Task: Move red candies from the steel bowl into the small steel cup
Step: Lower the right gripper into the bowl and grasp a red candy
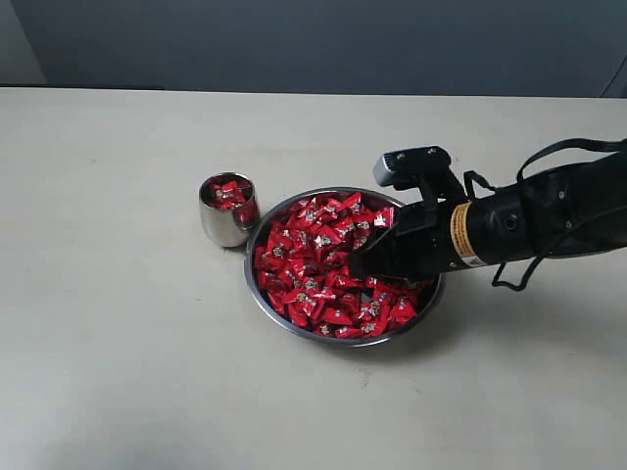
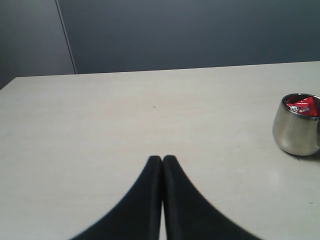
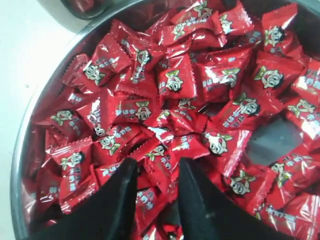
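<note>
The steel bowl [image 1: 257,294] holds a heap of red candies [image 1: 313,264]. My right gripper [image 1: 358,262] reaches into the bowl from the right, fingertips down among the wrappers. In the right wrist view that gripper [image 3: 158,162] is open, its black fingers apart with red candies [image 3: 175,80] lying between and under them, inside the bowl [image 3: 20,150]. The small steel cup [image 1: 223,220] stands just left of the bowl with a few red candies in it. My left gripper [image 2: 162,158] is shut on nothing, high over bare table, with the cup [image 2: 295,132] off to one side.
The pale table [image 1: 118,343] stretches around the bowl and cup, with a dark wall behind its far edge. The right arm's black body and cables [image 1: 549,215] hang over the table right of the bowl. The left arm is outside the exterior view.
</note>
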